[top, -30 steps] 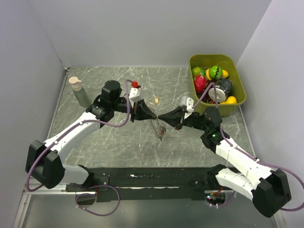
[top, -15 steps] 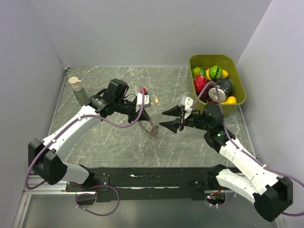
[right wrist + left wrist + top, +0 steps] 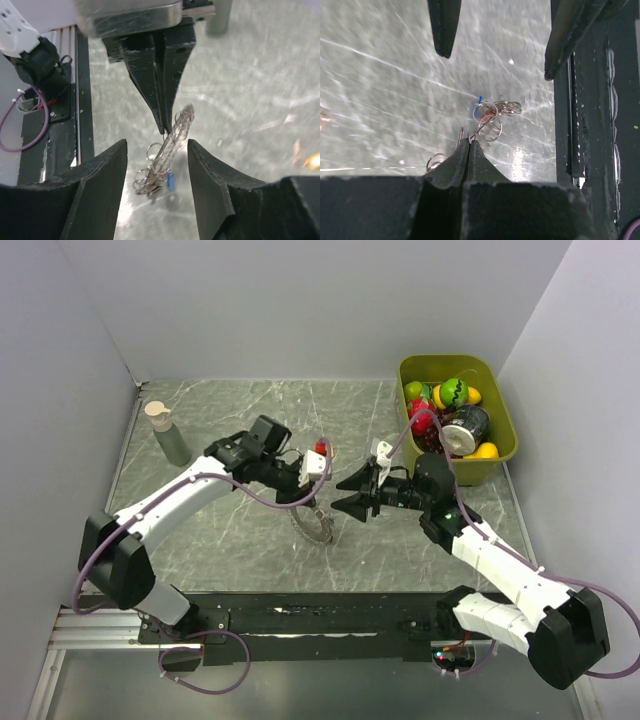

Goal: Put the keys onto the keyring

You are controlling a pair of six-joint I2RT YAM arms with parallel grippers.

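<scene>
The keyring (image 3: 313, 526), a thin metal ring with small silvery rings bunched along it, hangs just above the table at the middle. My left gripper (image 3: 309, 497) is shut on its upper edge. In the left wrist view the closed fingertips (image 3: 470, 145) pinch the wire, and small rings (image 3: 491, 119) dangle below. My right gripper (image 3: 343, 494) faces it from the right, open and apart from it. In the right wrist view the keyring (image 3: 172, 134) hangs between my spread fingers (image 3: 102, 190), with a blue key head (image 3: 170, 180) at its lower end.
A green bin (image 3: 446, 361) holding toy fruit and a can stands at the back right. A grey bottle (image 3: 166, 433) stands at the back left. A small tan thing (image 3: 313, 161) lies on the marble table (image 3: 220, 540). A black rail runs along the near edge.
My right gripper has opened and let go near the keyring. The left gripper has shifted a little toward the near edge, carrying the keyring lower over the table.
</scene>
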